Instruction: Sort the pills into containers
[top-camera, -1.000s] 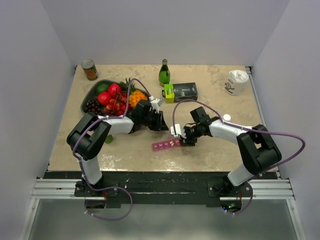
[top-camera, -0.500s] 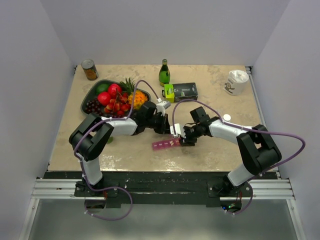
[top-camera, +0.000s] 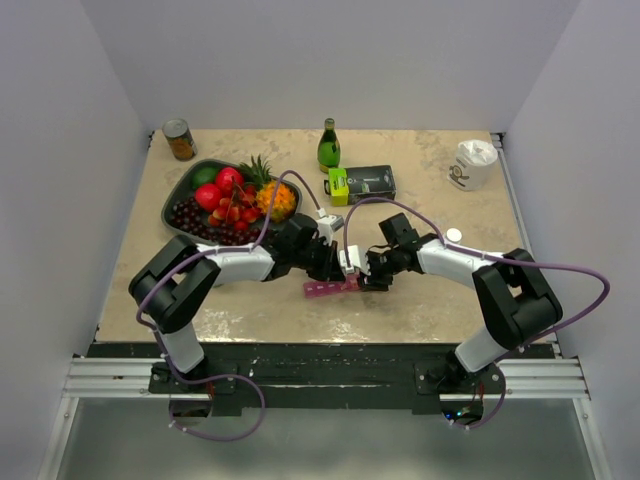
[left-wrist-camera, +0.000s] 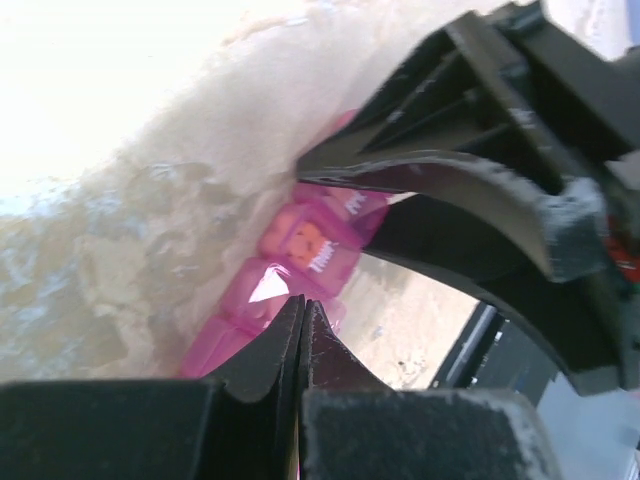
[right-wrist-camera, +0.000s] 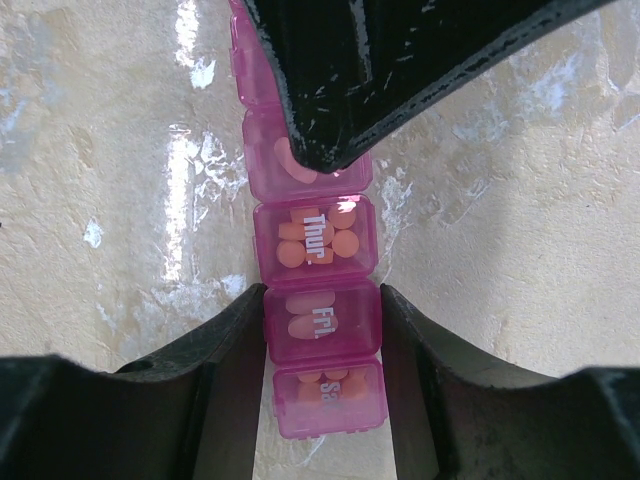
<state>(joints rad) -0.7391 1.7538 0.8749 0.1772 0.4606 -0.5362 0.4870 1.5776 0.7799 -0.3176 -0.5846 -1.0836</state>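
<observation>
ops: position of pill organiser (top-camera: 331, 289)?
rig: flat on tabletop (top-camera: 420, 200), near the front edge, between the two arms. lids down on thur, fri, sat.
ops: right fingers (right-wrist-camera: 225, 350)?
rig: clamped on its long sides at the fri cell, one each side.
ops: left fingers (left-wrist-camera: 270, 360)?
rig: pressed together, tips over the strip at the cell next to thur. contact: cannot tell. they block that cell in the right wrist view.
ops: pills (right-wrist-camera: 300, 245)?
rig: orange rounds in thur, pale oblongs in fri.
ops: clutter?
rig: fruit tray (top-camera: 176, 200) behind left arm, green bottle (top-camera: 329, 147), dark box (top-camera: 368, 183), can (top-camera: 180, 140), white cup (top-camera: 473, 164). all well apart from the strip.
</observation>
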